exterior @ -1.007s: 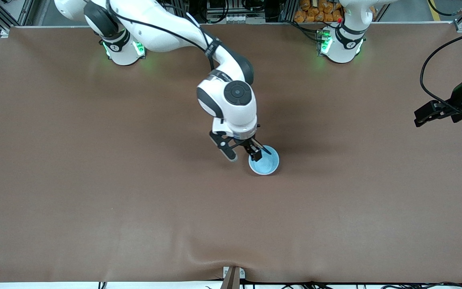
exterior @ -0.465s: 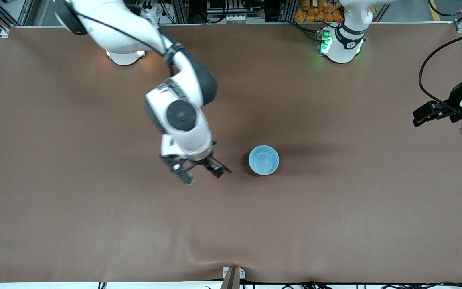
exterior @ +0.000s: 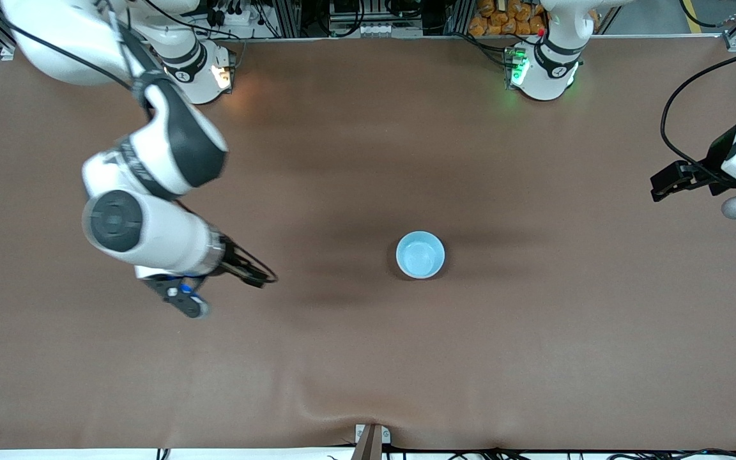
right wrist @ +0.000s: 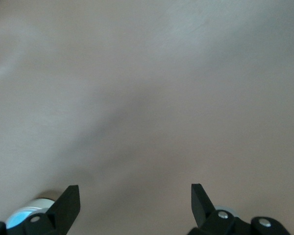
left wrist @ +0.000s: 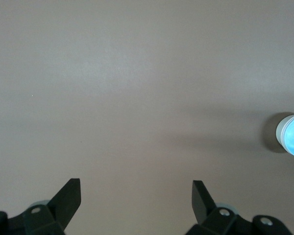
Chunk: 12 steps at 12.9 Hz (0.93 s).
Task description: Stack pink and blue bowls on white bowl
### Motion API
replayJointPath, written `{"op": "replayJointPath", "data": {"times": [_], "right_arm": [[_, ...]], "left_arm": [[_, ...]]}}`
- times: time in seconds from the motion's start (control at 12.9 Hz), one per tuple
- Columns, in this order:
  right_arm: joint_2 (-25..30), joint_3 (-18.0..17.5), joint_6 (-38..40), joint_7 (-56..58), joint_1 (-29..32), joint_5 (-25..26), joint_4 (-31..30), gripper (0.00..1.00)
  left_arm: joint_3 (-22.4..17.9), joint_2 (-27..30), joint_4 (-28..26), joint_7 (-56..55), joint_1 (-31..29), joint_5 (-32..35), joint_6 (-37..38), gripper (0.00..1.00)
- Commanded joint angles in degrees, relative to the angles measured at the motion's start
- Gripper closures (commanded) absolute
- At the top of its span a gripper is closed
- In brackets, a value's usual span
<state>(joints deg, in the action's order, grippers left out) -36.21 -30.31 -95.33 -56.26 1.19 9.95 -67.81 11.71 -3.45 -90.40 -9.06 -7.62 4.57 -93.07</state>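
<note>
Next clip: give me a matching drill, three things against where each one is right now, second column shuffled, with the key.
Things
1. blue bowl
2. right claw
3. left claw

Places
A. open, over the table's edge at the left arm's end
B. in the white bowl, near the brown table's middle
C. open and empty, over bare table toward the right arm's end

Pairs: 1-B, 2-C, 3-A
</note>
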Motion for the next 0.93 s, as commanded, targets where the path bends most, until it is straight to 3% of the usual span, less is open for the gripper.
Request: {"op": "replayJointPath", "data": {"times": [0.0, 0.31, 0.54, 0.62, 0.85], "right_arm": [[8.76, -1.77, 0.58, 11.21, 7.05, 1.12, -10.57, 0.00], [12.82, 2.08, 3.31, 23.08, 6.81, 1.03, -11.12, 0.00], [16.68, 14.71, 4.54, 38.89, 0.92, -4.12, -11.03, 0.00], [17.74, 17.36, 5.33, 43.38, 0.83, -6.33, -11.03, 0.00], [21.52, 23.34, 7.44, 53.24, 0.83, -6.70, -11.64, 0.00]], "left_arm": [[0.07, 3.45, -3.38, 1.23, -0.47, -1.23, -0.88, 0.00], [-0.02, 3.81, -3.56, 1.23, -0.65, -1.31, -1.32, 0.00], [0.07, 3.54, -3.99, 1.23, -0.56, -1.31, -2.81, 0.00], [0.07, 3.54, -4.26, 1.23, -0.56, -1.31, -3.25, 0.00], [0.07, 3.45, -4.87, 1.23, -0.38, -1.31, -4.22, 0.00]]}}
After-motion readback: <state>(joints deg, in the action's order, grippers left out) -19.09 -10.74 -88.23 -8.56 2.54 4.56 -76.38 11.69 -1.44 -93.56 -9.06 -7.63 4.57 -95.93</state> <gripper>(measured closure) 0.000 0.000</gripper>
